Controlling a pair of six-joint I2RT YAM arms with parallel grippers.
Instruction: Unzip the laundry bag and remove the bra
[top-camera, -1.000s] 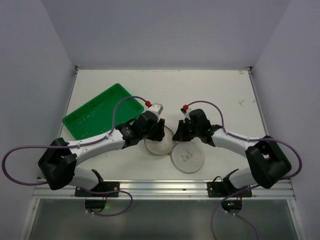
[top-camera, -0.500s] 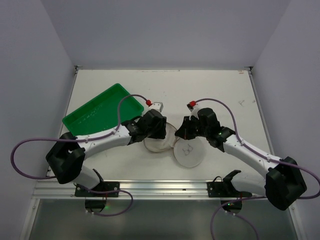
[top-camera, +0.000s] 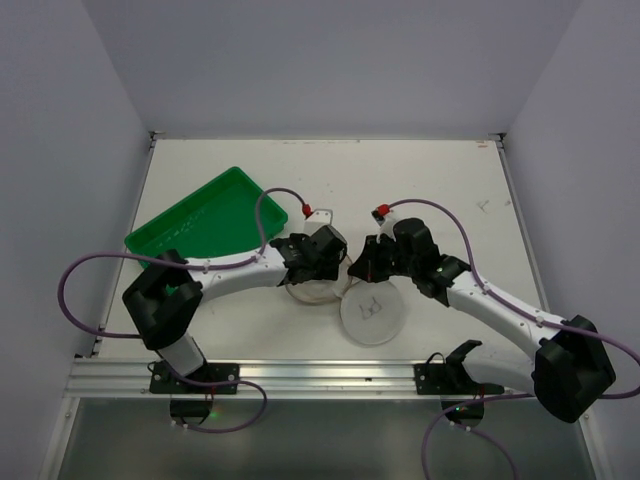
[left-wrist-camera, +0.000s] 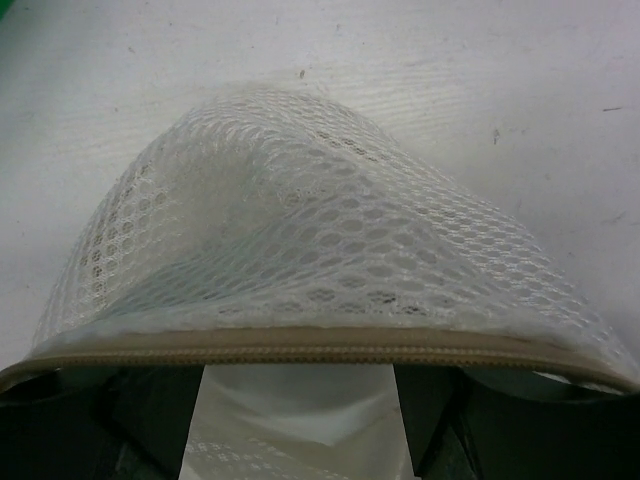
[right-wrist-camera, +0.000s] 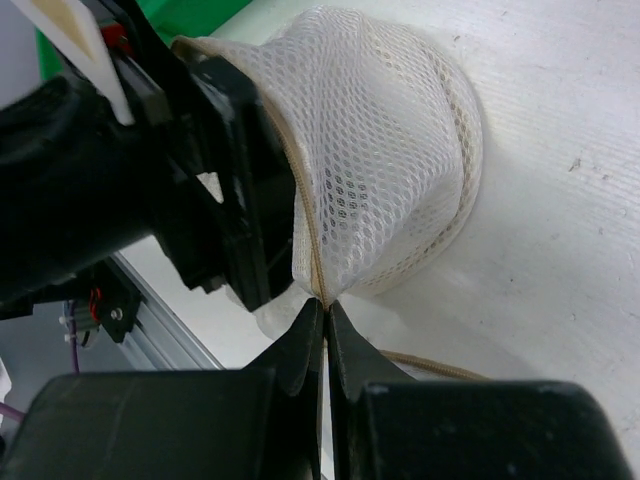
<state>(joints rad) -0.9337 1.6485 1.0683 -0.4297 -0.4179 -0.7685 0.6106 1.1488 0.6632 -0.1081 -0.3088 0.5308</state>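
Laundry bag (right-wrist-camera: 380, 150) lies near-centre on the table (top-camera: 450, 180), zip (right-wrist-camera: 305, 240) largely undone, as the left hand (left-wrist-camera: 300, 385) has pushed further across, fingers apart under its raised mesh half, while the right hand (right-wrist-camera: 322, 315) pinches the zip seam, so reaching in for the bra looks next.

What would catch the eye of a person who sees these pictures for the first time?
The left gripper and the right gripper meet at the middle of the table over the laundry bag, whose off-white mesh stands up as a dome. The right gripper is pinched shut on its zip rim. A bright green tray lies at the left.
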